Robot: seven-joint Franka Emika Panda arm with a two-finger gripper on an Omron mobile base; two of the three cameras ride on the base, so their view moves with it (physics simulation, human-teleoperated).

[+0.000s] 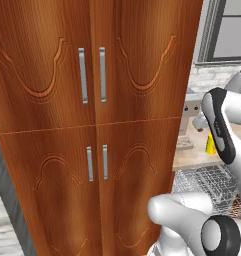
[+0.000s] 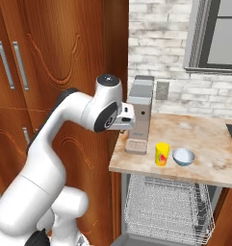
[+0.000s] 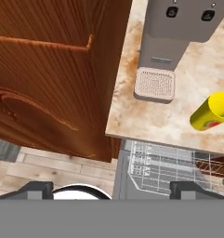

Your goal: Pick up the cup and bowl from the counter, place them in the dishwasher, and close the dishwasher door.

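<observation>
Hand view: our gripper (image 3: 111, 187) gapes open at the bottom; cup (image 3: 214, 111) stands right, on the counter (image 3: 127, 100).

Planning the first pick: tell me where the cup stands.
In the right base view the cup stands upright on the counter, between the grey appliance and the bowl, above the dishwasher rack.

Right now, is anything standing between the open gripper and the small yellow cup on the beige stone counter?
Nothing visible does. The gripper hangs over the counter's left end near the grey boxy appliance; the cup stands right of it, bowl beyond.
</observation>
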